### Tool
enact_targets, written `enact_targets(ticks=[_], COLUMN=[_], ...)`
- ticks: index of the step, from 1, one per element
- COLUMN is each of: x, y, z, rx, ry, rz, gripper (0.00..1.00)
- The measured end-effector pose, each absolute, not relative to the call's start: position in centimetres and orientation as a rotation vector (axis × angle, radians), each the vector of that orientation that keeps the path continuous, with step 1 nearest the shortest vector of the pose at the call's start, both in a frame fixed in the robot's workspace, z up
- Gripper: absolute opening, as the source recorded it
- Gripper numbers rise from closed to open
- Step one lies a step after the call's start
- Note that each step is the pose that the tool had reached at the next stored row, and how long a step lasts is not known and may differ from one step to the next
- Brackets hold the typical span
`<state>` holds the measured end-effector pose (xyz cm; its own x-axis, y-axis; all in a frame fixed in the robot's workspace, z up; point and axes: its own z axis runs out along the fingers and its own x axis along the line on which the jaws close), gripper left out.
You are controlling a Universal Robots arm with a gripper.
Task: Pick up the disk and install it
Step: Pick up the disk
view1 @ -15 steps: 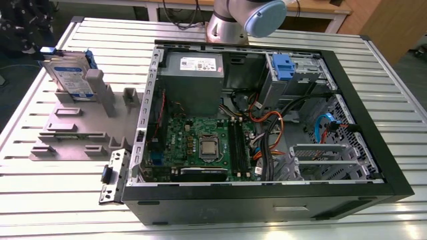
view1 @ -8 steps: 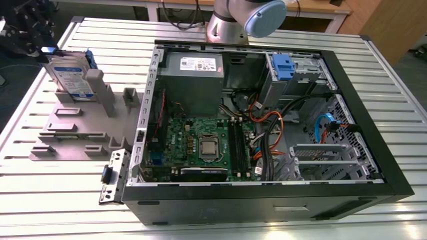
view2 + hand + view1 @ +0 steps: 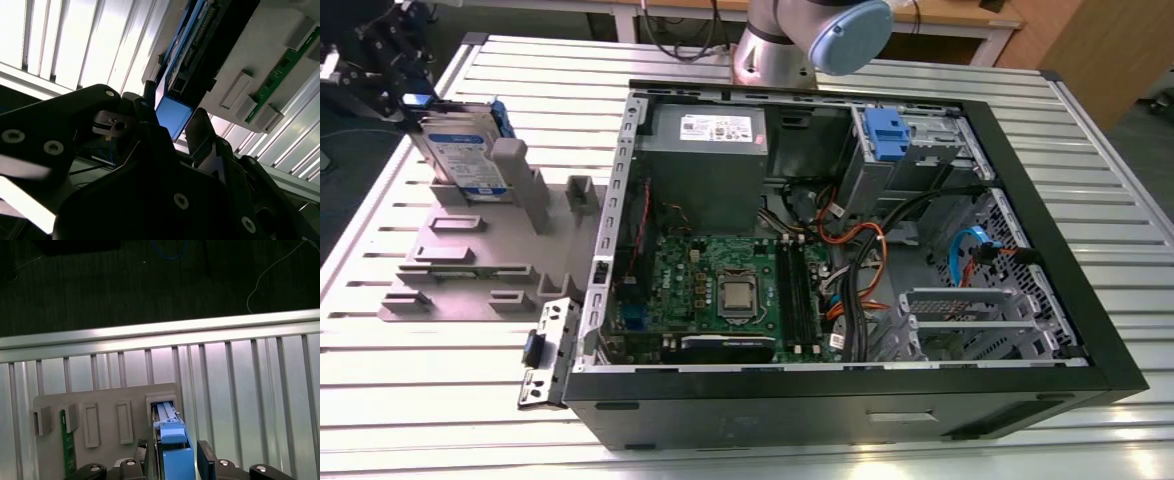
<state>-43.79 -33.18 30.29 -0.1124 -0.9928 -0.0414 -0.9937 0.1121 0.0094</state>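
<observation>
Slatted tabletop [image 3: 454, 400]: your end effector [image 3: 176, 455], jaws apart, straddles the upright disk [image 3: 170, 425], its long axis pointing almost straight down.

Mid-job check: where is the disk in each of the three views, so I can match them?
Exterior view: the disk stands upright in the grey fixture, at the exterior view's left, beside the computer case.
Second wrist view: the disk runs edge-on from the grey fixture toward the camera.
First wrist view: the disk sits in the grey fixture's end slot, blue carrier nearest the camera.
Shared landmark: the grey fixture.
</observation>
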Motion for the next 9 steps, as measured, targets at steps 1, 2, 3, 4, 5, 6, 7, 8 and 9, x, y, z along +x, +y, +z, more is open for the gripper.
enact_targets(ticks=[1, 2, 3, 4, 5, 6, 7, 8, 9], x=[-43.79, -43.79, -43.79, -43.79, -43.79, -43.79, -43.79, -43.79, -43.79], y=[-33.18, -33.18, -33.18, -33.18, -33.18, -33.18, -33.18, -33.18, -33.18], z=[30.21, 30.12, 30.04, 30.05, 30.05, 30.05, 30.04, 30.03, 30.01], rx=[-2.076, -2.076, -2.076, -2.076, -2.076, -2.076, -2.076, -2.077, -2.080], ry=[2.324, 2.324, 2.324, 2.324, 2.324, 2.324, 2.324, 2.324, 2.321], rz=[0.054, 0.054, 0.054, 0.054, 0.054, 0.054, 0.054, 0.054, 0.054], gripper=[0.51, 0.51, 0.51, 0.51, 0.51, 0.51, 0.51, 0.51, 0.51])
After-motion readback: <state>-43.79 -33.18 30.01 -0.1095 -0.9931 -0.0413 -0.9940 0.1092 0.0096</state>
